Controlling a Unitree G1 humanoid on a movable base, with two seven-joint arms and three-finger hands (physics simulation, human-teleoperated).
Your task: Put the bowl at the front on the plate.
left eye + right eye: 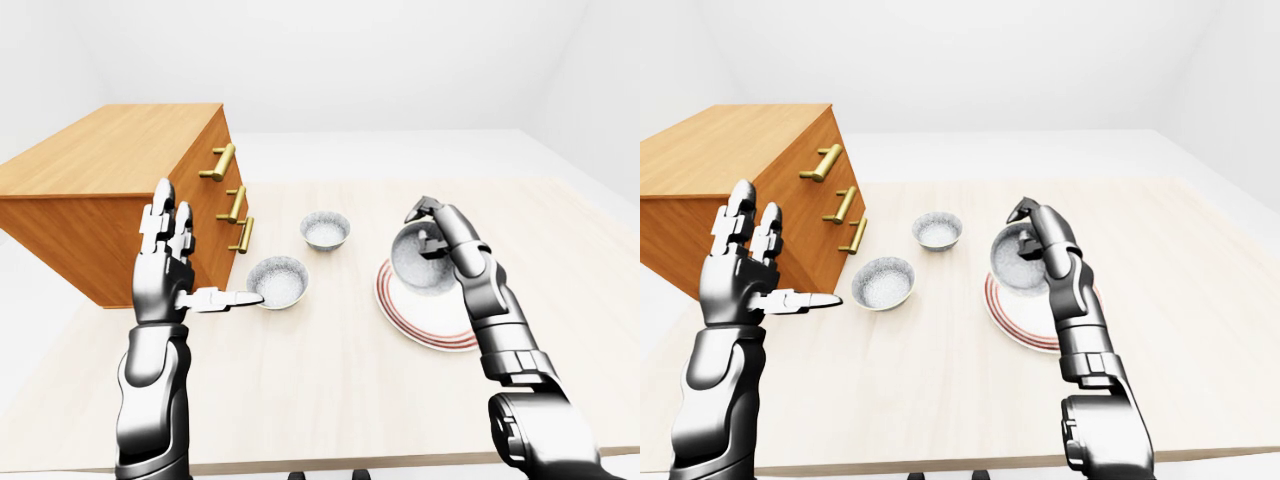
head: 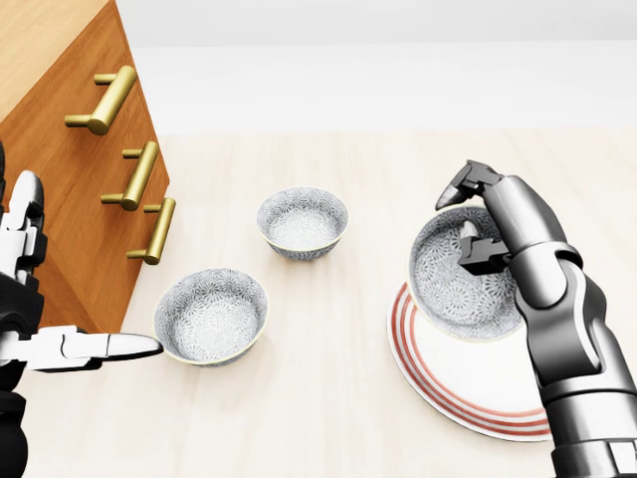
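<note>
My right hand [image 2: 476, 227] is shut on the rim of a grey patterned bowl [image 2: 458, 289], which is tilted toward me and held just above the left part of the red-rimmed white plate [image 2: 468, 393]. Whether the bowl touches the plate cannot be told. Two more patterned bowls rest on the table: one [image 2: 211, 316] at lower left in the head view, another [image 2: 303, 222] higher up near the middle. My left hand [image 1: 178, 262] is raised and open, fingers up and thumb pointing toward the lower-left bowl, holding nothing.
A wooden chest of drawers [image 1: 120, 195] with brass handles [image 2: 139, 175] stands at the left on the pale wooden table [image 1: 330, 380]. The table's near edge [image 1: 330, 462] runs along the bottom of the left-eye view.
</note>
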